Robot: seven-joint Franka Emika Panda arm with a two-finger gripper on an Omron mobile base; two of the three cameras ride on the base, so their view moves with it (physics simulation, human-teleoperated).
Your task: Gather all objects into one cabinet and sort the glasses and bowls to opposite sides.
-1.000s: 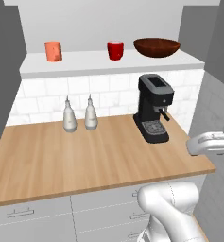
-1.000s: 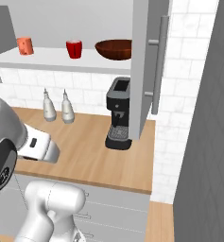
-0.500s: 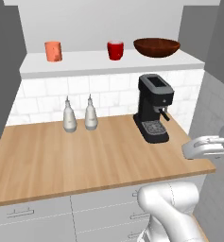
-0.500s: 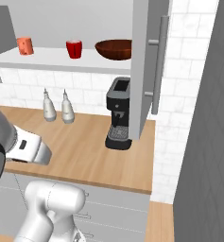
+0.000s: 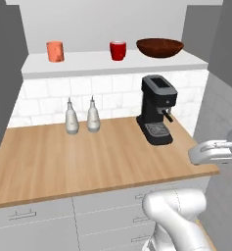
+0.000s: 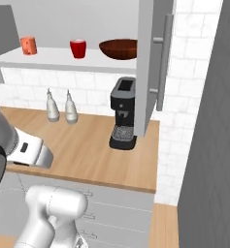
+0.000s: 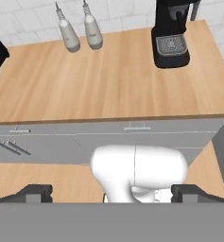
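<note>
On the white shelf of the open wall cabinet stand a salmon-orange tumbler at the left, a red cup in the middle and a wide dark brown bowl at the right. The cabinet's grey door with its bar handle stands swung out. My gripper is open with nothing between its fingertips, far below the shelf. It looks at the counter from in front. My white hand hovers off the counter's front right corner.
A black coffee machine stands on the wooden counter under the bowl. Two white shaker bottles stand by the tiled wall. Grey drawers run under the counter. A dark tall wall closes the right side.
My hand has sunk a little and turned at the counter's front right corner. The cups, the bowl and the cabinet door have not moved.
</note>
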